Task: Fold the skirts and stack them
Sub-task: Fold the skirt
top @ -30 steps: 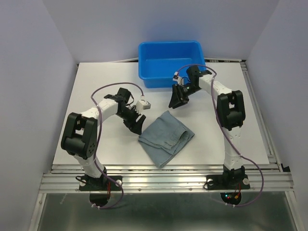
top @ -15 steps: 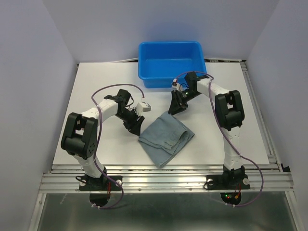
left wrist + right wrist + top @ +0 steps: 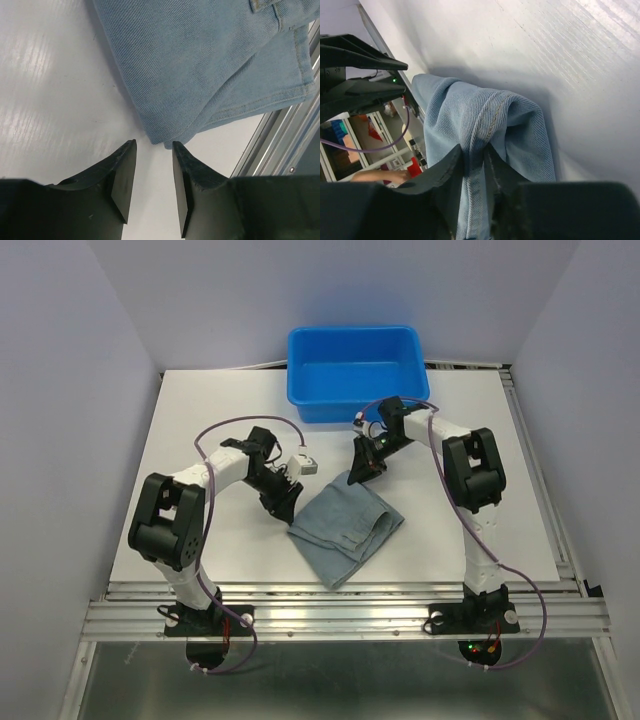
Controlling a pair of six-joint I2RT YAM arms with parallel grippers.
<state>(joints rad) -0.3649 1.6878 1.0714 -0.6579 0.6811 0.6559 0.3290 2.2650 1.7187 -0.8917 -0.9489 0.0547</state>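
Observation:
One grey-blue denim skirt (image 3: 345, 523) lies loosely folded on the white table, near the front middle. My left gripper (image 3: 283, 502) is at its left edge. In the left wrist view its jaws (image 3: 154, 146) stand open on the table, and a folded corner of the skirt (image 3: 200, 65) lies just ahead of the fingertips. My right gripper (image 3: 360, 472) is at the skirt's far corner. In the right wrist view it (image 3: 474, 150) is closing on a raised seam fold of the skirt (image 3: 470, 110).
A rigid bright blue tub (image 3: 353, 370) stands at the back middle of the table (image 3: 200, 410), just behind the right arm. An aluminium rail (image 3: 340, 595) runs along the near edge, close to the skirt's front corner. White walls close in both sides.
My right gripper has come down and toward me from beside the tub onto the skirt's far corner. My left gripper has edged closer to the skirt's left edge. The skirt has not moved.

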